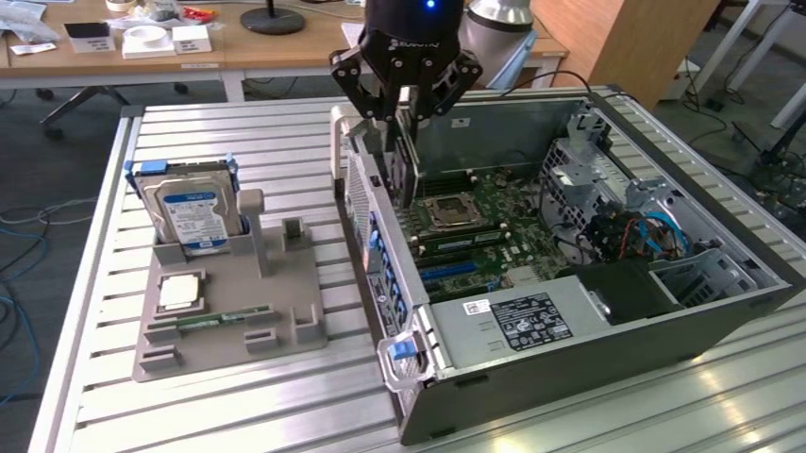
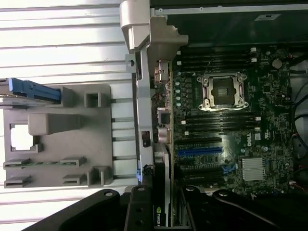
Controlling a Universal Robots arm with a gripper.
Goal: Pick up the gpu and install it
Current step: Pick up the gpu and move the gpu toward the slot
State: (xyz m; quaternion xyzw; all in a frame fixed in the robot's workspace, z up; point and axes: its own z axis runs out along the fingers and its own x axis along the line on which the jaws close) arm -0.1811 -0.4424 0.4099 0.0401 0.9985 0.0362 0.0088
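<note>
My gripper (image 1: pixel 406 102) hangs over the open computer case (image 1: pixel 592 349), shut on the gpu (image 1: pixel 406 160). The card stands on edge, hanging down between the fingers just inside the case's rear wall. In the wrist view, the gpu (image 2: pixel 162 173) appears edge-on between the black fingers (image 2: pixel 139 207), with a green logo on its side. It sits above the motherboard (image 2: pixel 231 139), close to the rear wall and in line with the processor socket. Whether the card touches a slot I cannot tell.
On the exterior view's left, a grey fixture tray (image 1: pixel 226 321) carries a hard drive with a blue label (image 1: pixel 189 212), a square processor chip (image 1: pixel 180 291) and a narrow RAM stick (image 1: pixel 221 316). Everything rests on a slatted metal table (image 1: pixel 252 142). Cables and a drive cage (image 1: pixel 629 217) crowd the case's far side.
</note>
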